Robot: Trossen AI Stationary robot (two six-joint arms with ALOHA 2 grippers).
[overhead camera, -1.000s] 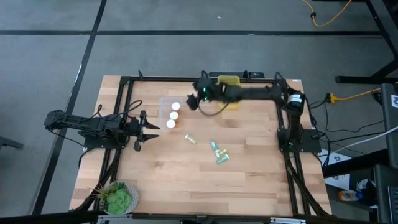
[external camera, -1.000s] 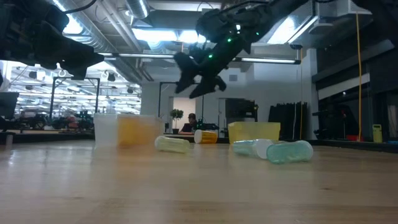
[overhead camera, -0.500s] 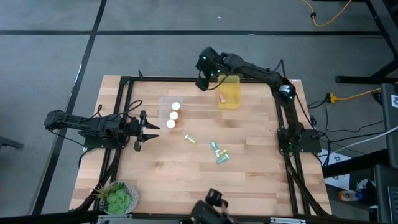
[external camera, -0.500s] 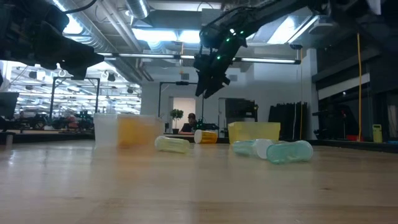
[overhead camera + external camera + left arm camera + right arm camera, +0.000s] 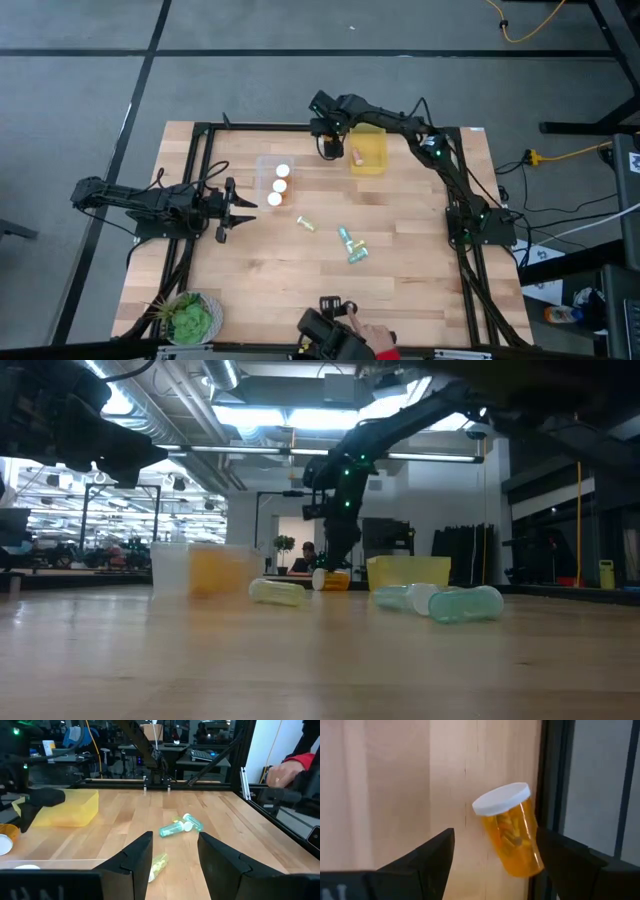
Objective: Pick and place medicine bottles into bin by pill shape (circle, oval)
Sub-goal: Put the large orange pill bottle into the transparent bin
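Right gripper (image 5: 492,855) fingers apart, straddling an orange bottle (image 5: 510,832) lying at the table's far edge beside the yellow bin (image 5: 368,148). Probably light, rigid, slick plastic; grip mid-barrel across its width. Left gripper (image 5: 175,855) open, waiting by the clear bin (image 5: 275,180).

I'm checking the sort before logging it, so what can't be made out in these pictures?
- Pill shape: in the high view the loose bottles are too small to show it.
- Orange bottle: the right wrist view blurs the pills behind the tinted wall.
- Clear bin: in the low view its frosted wall hides the bottles inside.
- Person's hand: cut off by the bottom edge in the high view.
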